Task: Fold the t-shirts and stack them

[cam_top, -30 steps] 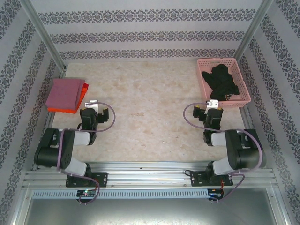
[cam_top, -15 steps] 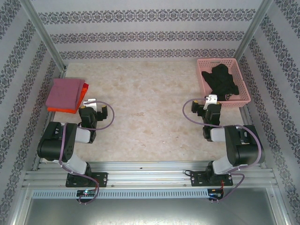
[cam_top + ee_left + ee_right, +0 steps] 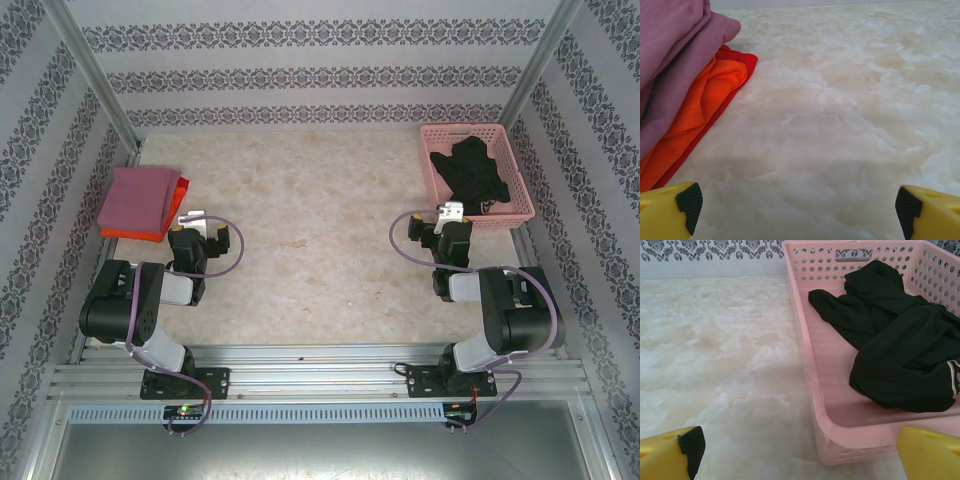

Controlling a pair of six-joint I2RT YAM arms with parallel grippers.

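The left jaws stand wide apart, grasping nothing, above bare tabletop [image 3: 840, 125]. Just ahead to their left, the maroon t-shirt [image 3: 670, 55] lies folded on the orange t-shirt [image 3: 705, 100]. The right jaws are likewise released and empty. Ahead to their right sits a pink basket [image 3: 810, 390] holding a crumpled black garment [image 3: 900, 355].

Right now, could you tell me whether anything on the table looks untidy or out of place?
Only the black cloth garment: it lies crumpled, unfolded, in the pink perforated plastic basket at the far right. The folded maroon cloth shirt sits on the orange one, far left.
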